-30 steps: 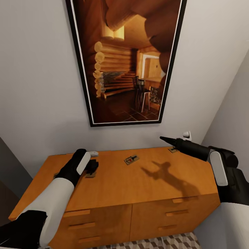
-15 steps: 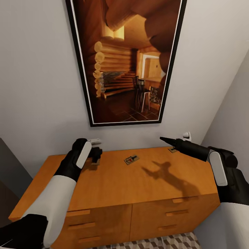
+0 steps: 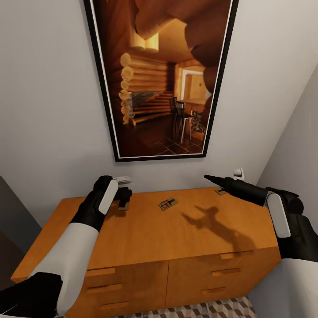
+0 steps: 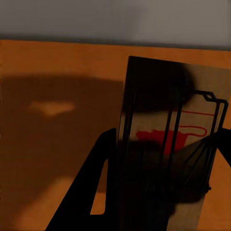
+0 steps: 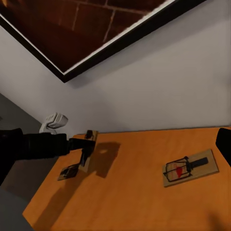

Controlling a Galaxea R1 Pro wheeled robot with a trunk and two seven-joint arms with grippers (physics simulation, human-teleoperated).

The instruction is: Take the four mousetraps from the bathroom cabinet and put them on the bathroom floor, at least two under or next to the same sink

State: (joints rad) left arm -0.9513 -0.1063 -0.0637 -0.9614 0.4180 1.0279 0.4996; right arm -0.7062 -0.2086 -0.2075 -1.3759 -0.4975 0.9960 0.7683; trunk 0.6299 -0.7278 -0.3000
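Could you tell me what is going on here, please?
The robot faces the wooden cabinet. Its left gripper holds one mousetrap just above the cabinet top. Other mousetraps lie on the top: one in the middle, one at the back near the right gripper, and one to the left of the lifted trap.

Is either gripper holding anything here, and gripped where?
The left gripper holds a mousetrap by one end, lifted off the cabinet. The right gripper looks empty.
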